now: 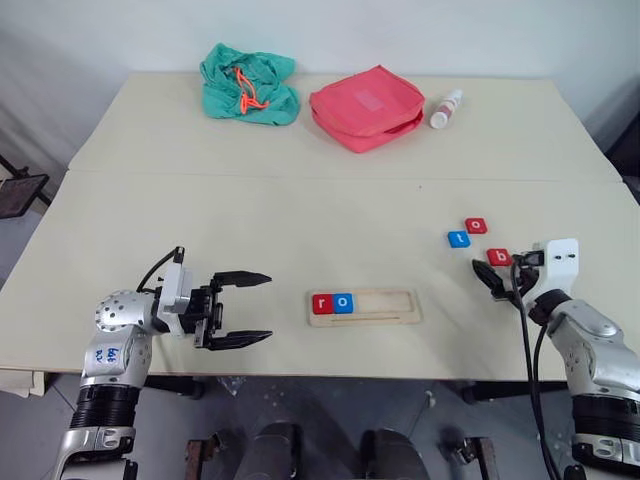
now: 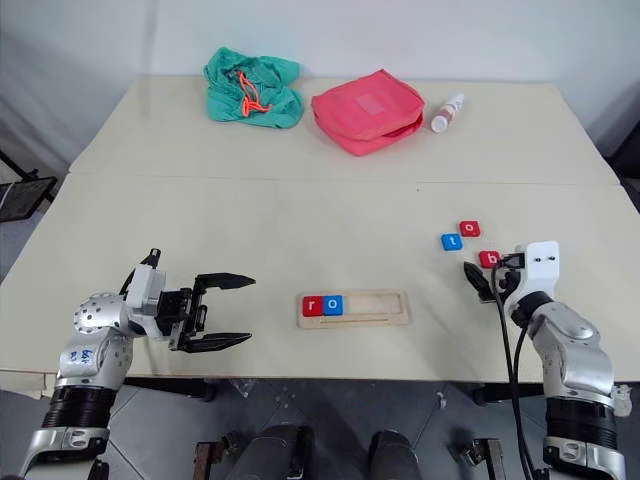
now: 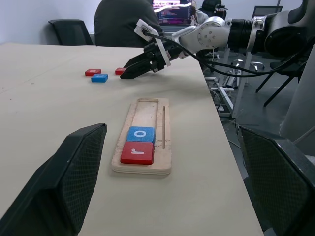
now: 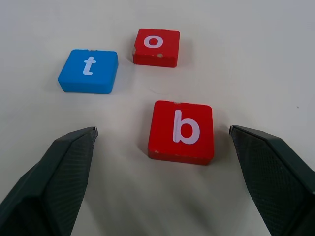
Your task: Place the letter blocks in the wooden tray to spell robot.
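The wooden tray point(image 1: 390, 305) lies near the table's front edge, at its middle. In its left end sit a red "r" block point(image 1: 322, 303) and a blue "o" block point(image 1: 343, 302). Three loose blocks lie to the right: a blue "t" point(image 4: 88, 71), a red "o" point(image 4: 156, 47) and a red "b" point(image 4: 181, 132). My right gripper point(image 4: 162, 130) is open just above the table, with the "b" block lying between its fingertips, untouched. Left of the tray, my left gripper point(image 1: 268, 307) is open and empty, pointing toward it.
At the back of the table lie a green cloth bag point(image 1: 248, 84), a red zip pouch point(image 1: 366, 106) and a small white bottle point(image 1: 445, 109). A seam point(image 1: 300, 178) runs across the tabletop. A seated person point(image 3: 123, 22) shows beyond the table's right side.
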